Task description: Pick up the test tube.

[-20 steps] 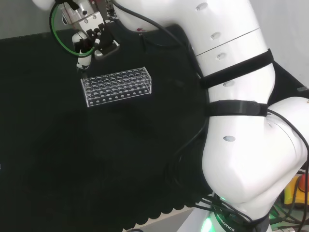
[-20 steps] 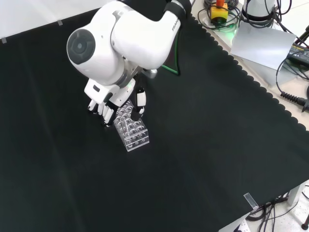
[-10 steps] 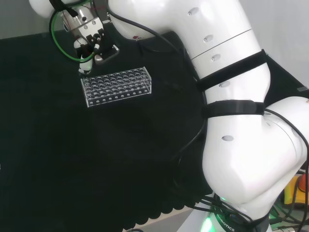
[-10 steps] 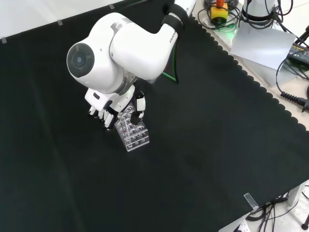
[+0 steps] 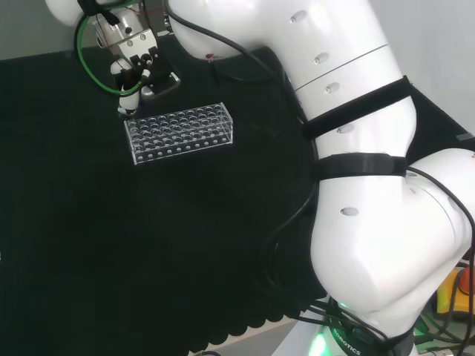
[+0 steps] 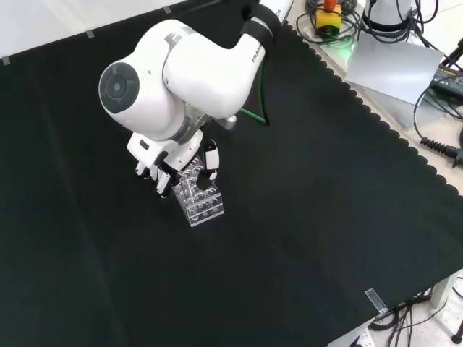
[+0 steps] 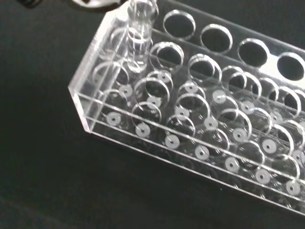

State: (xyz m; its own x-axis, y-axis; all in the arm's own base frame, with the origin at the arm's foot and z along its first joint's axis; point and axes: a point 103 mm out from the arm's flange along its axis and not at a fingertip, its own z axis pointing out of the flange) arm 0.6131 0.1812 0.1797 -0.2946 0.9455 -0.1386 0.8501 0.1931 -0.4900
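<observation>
Hand first: it hangs under the big white link at one end of the clear rack, its fingers pointing down on either side of that end in the front view. From the head view the hand sits over the rack's far left corner. Whether the fingers are pressed on anything I cannot tell; they look bent inward, but no view shows contact plainly.

Black cloth covers most of the bench, and the rack stands well in from every edge of it, toward the left half in the front view.

Close up in the wrist view, the rack has rows of round holes, nearly all vacant. One clear test tube stands upright in a hole near the rack's corner, its lower part seated inside the rack.

As for progress, the approach looks done and the grasp seems about to happen or just starting. Lifting the tube clear of its hole is, by my reading, not yet done.
</observation>
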